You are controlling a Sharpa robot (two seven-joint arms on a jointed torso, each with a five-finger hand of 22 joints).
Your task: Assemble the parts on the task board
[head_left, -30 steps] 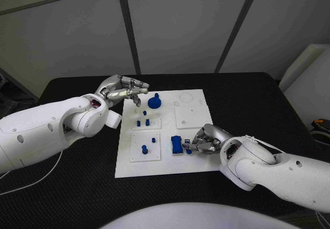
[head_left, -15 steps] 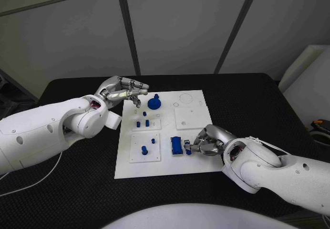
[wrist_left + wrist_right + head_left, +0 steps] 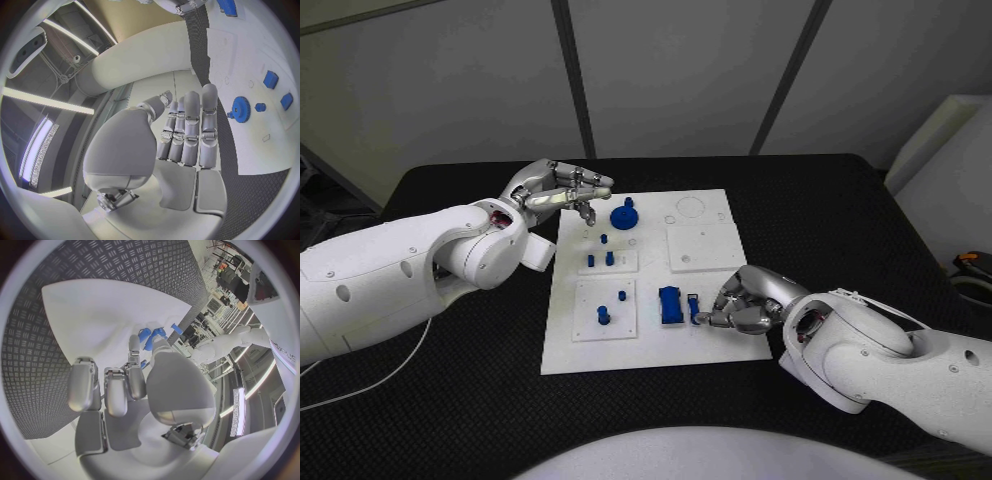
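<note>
1. Right hand sits at the near right of the board, fingers curled beside the blue block; whether it pinches the small part next to it, I cannot tell.
2. Left hand hovers at the board's far left corner, fingers together, holding nothing, near the gear.
3. Judgement: align the part squarely over its seat, press straight down, and keep the board steady on the surface.
4. No legible writing or brands.
</note>
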